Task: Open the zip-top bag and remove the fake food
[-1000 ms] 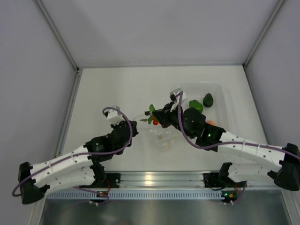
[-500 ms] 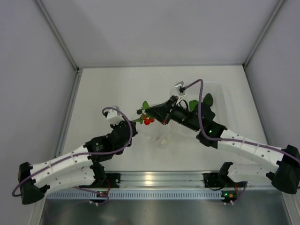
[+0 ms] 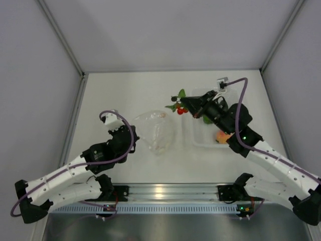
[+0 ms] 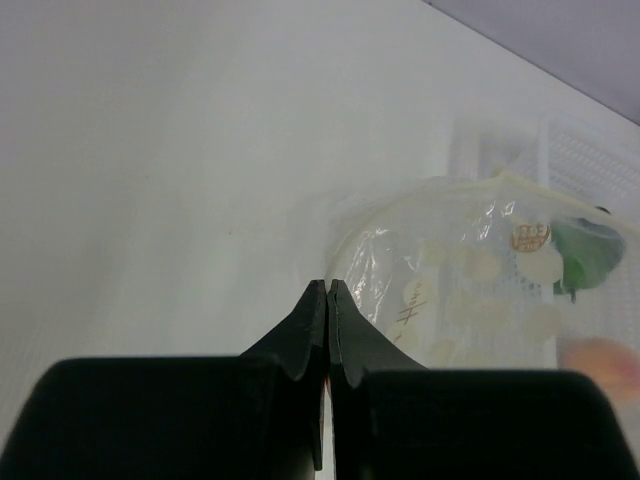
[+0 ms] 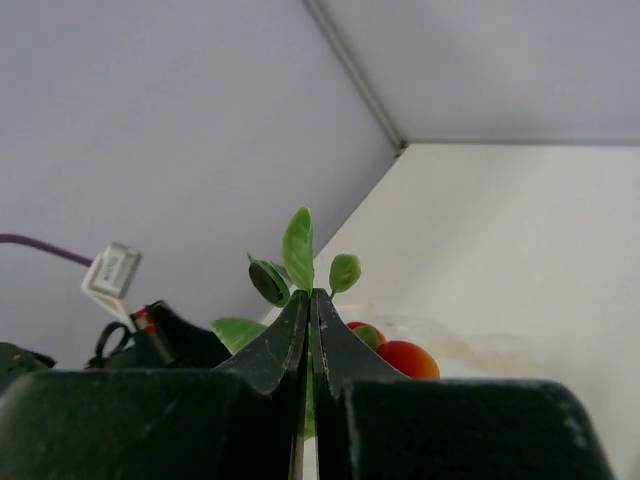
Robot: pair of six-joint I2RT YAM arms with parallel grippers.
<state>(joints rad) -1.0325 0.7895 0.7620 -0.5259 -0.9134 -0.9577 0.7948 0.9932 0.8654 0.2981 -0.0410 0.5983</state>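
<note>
Our right gripper (image 3: 188, 102) is clenched on the stem of the tomato sprig (image 3: 176, 107), just beside the clear tray (image 3: 200, 134). We should bring it over the tray's middle, go low, then release. The zip-top bag (image 3: 158, 131) is held up off the table. Our left gripper (image 3: 129, 137) is clenched on its edge.

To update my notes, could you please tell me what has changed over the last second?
The right gripper, jaws shut on the green-leaved sprig of red tomatoes, carried it away from the crinkly transparent plastic bag, rightward toward the rigid clear tray. The left gripper drew leftward, and the bag shifted with it. Both jaws stayed shut; the tray stayed put.
</note>
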